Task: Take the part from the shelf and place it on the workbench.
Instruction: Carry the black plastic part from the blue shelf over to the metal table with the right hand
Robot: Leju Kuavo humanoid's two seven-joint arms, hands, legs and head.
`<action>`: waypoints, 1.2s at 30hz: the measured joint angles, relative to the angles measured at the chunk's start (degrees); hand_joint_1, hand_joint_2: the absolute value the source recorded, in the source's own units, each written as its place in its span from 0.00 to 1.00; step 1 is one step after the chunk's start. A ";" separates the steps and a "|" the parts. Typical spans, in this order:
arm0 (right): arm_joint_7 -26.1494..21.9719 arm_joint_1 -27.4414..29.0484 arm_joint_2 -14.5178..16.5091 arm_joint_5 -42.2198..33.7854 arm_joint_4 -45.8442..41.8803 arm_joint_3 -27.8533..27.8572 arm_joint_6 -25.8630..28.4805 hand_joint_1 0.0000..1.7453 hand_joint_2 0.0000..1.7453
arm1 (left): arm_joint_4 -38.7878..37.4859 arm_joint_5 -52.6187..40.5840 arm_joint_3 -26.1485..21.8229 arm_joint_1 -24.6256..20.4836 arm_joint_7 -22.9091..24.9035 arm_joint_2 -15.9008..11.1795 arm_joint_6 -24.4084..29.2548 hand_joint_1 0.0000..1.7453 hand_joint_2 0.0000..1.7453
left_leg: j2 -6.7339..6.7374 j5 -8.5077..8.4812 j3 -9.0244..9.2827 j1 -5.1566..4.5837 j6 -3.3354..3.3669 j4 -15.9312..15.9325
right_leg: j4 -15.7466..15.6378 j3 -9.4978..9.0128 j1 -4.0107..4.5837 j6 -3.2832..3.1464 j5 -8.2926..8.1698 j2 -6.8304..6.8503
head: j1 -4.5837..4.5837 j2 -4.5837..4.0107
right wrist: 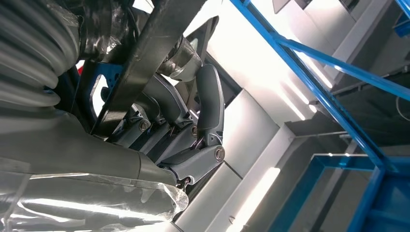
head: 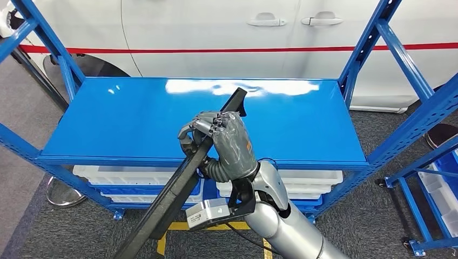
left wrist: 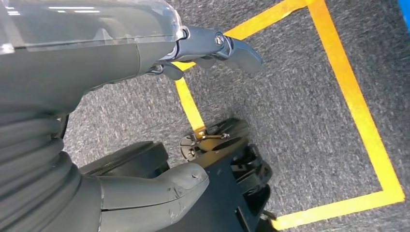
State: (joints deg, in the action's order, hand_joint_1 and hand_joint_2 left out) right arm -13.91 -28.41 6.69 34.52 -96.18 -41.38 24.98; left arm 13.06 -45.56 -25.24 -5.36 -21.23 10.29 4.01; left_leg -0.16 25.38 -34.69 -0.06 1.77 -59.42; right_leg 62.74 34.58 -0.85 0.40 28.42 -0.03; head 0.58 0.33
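Holding the part, a long black bar, the right hand has its fingers wrapped around it near the upper end, above the blue shelf. It looks stiff and end-heavy below the hand; gripping nearer the middle would steady it. The left hand hangs over the floor, fingers apart, holding nothing.

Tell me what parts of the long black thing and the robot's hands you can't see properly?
- Head view: the black part's lower end is cut off by the picture's bottom edge.
- Head view: the right hand covers a stretch near the part's upper end.
- Left wrist view: some of the left hand's fingers hide partly behind the hand itself.
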 joint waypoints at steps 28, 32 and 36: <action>5.15 -4.64 1.63 6.16 9.89 -0.70 2.89 1.00 1.00 | 0.08 -2.24 1.59 -4.68 1.02 -2.42 -6.39 0.00 1.00 | 0.25 -0.79 0.26 0.07 0.60 1.18 | 7.31 4.08 0.06 0.30 2.02 0.14 | -0.01 0.00; 7.39 -7.54 1.67 7.79 12.67 0.67 2.75 1.00 1.00 | 0.08 -2.40 2.15 -4.71 1.45 -1.75 -6.35 0.00 1.00 | 0.23 -1.02 -1.31 -0.18 -0.39 -0.33 | -1.56 -0.45 0.44 -0.62 -0.27 0.05 | 0.01 0.00; 8.32 -9.44 1.81 8.25 15.26 2.04 2.64 1.00 1.00 | 0.08 -2.40 2.36 -4.69 1.64 -1.52 -6.33 0.00 1.00 | 0.11 0.16 -2.32 0.10 -1.79 -1.81 | -2.16 0.11 0.29 -2.04 -1.65 0.19 | 0.02 0.00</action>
State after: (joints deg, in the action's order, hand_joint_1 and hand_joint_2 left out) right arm -5.58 -37.85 8.50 42.77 -80.91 -39.34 27.62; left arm 13.14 -47.95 -22.88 -10.05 -19.59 8.77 -2.32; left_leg -0.04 25.54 -37.01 0.04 -0.02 -61.23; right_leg 60.58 34.69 -0.57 -1.64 26.77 0.16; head 0.60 0.33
